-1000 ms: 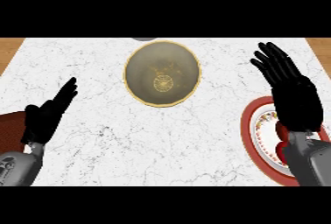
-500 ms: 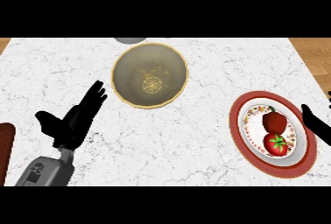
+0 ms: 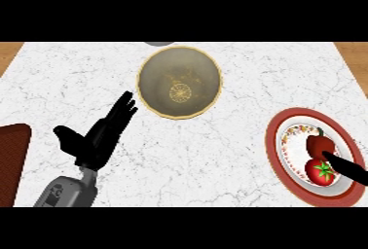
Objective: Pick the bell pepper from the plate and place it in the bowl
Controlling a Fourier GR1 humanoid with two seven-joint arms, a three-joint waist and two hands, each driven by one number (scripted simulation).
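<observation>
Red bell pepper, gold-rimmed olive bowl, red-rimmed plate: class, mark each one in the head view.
Red bell pepper (image 3: 321, 170), head view, on its red skin beside the green stem.
Gold-rimmed olive bowl (image 3: 179, 82), head view, on its inner floor.
Red-rimmed plate (image 3: 276, 146), head view, on its left rim.

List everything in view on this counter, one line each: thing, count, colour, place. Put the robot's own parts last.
bowl: one, olive-grey with a gold rim and gold pattern inside, upper middle of the counter.
plate: one, red rim and white patterned centre, right edge.
bell pepper: one, red, on the plate.
tomato-like red item: one, red with a green stem, on the plate, just below the pepper.
counter: one, white marble.
dark red-brown object: one, left edge, cut off.
grey object: one, top edge, mostly hidden.
left hand: black, open, lower left, grey forearm below.
right hand: black, only a finger shows, over the plate.
</observation>
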